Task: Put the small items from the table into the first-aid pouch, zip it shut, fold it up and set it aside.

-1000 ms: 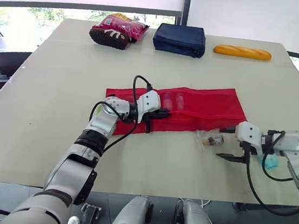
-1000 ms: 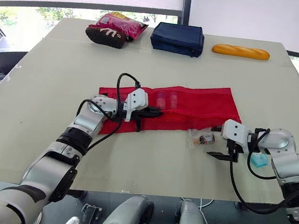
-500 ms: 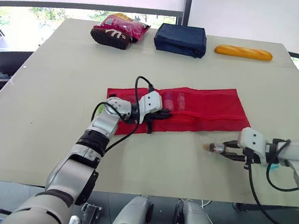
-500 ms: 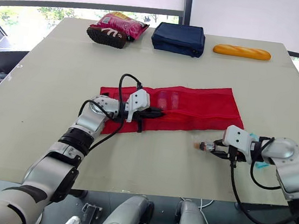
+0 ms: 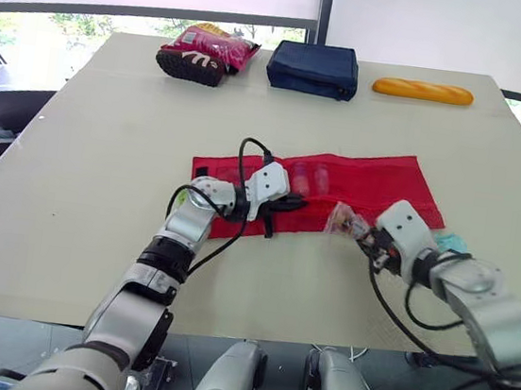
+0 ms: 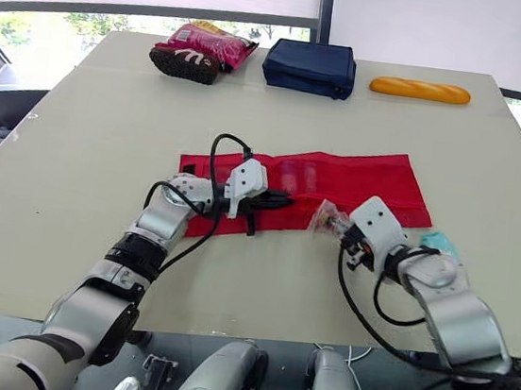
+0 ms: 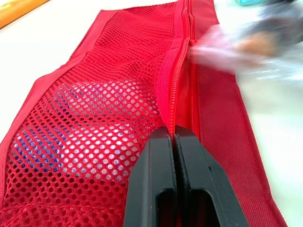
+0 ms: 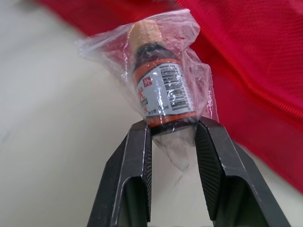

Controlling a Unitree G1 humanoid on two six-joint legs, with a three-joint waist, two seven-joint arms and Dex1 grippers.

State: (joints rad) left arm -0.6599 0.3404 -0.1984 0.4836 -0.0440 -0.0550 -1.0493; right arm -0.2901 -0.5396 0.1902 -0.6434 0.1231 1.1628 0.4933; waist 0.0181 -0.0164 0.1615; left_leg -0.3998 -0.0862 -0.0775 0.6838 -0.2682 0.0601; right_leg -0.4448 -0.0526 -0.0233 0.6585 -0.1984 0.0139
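A snack bag [image 5: 207, 52], a blue bag [image 5: 314, 68] and a bread loaf [image 5: 423, 90] are lying along the far edge, well apart from the pouch [image 5: 366, 184]. The pouch is lying flat, long axis left to right. The left gripper [image 7: 174, 135] is pinching its zipper edge. The right gripper [image 8: 171, 130] is clamping a bagged bottle [image 8: 161, 90] by its base, just beside the pouch's near edge, cap pointing toward the pouch.
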